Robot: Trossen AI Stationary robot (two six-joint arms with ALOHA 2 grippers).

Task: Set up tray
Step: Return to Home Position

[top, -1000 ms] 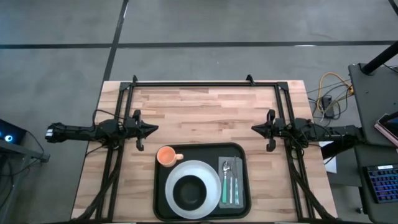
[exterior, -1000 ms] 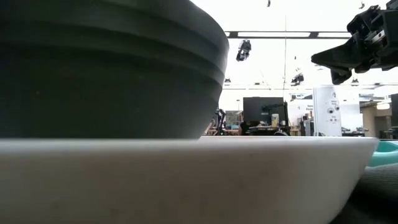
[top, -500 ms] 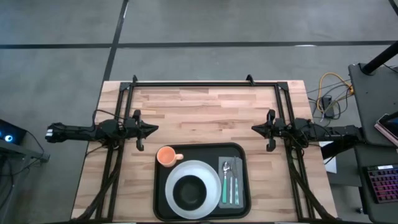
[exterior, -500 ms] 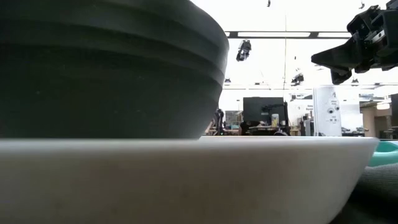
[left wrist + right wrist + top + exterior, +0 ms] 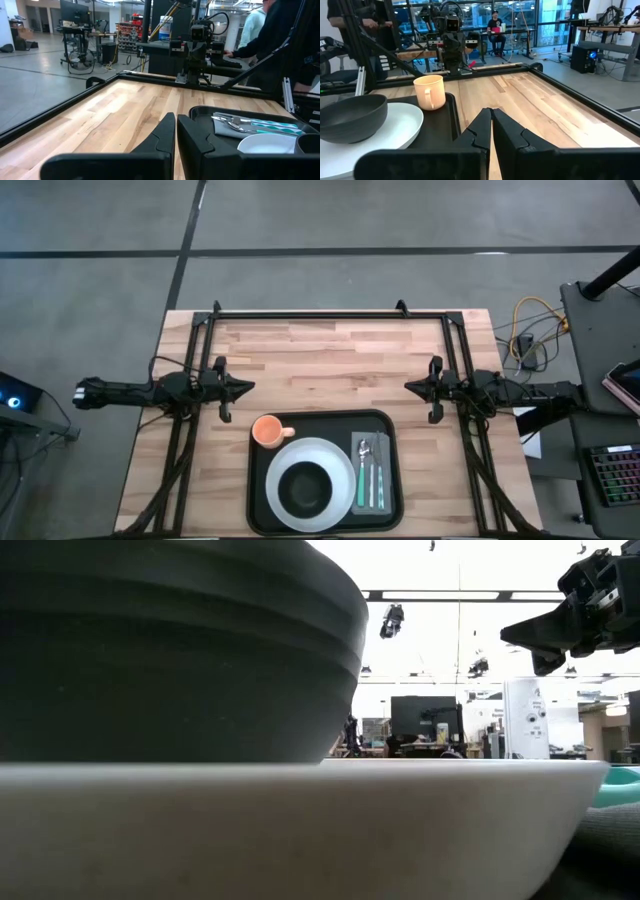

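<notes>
The black tray [image 5: 388, 430] lies at the table's near middle. On it sits a white plate [image 5: 345, 465] with a dark bowl [image 5: 303, 488] in it. An orange cup [image 5: 267, 430] stands at the tray's far left corner. A grey napkin [image 5: 371, 502] with cutlery [image 5: 365, 470] on it lies along the tray's right side. My left gripper [image 5: 247, 388] is shut above the table's left side, level, pointing right. My right gripper [image 5: 409, 386] is shut above the right side, pointing left. Both are empty and clear of the tray.
A black frame [image 5: 330, 314] runs along the table's far edge and both sides. Bare wood [image 5: 330, 360] lies between the grippers and beyond the tray. People [image 5: 280, 35] stand beyond the table in the wrist views. In the low view the bowl [image 5: 170, 650] and plate [image 5: 300, 830] fill the picture.
</notes>
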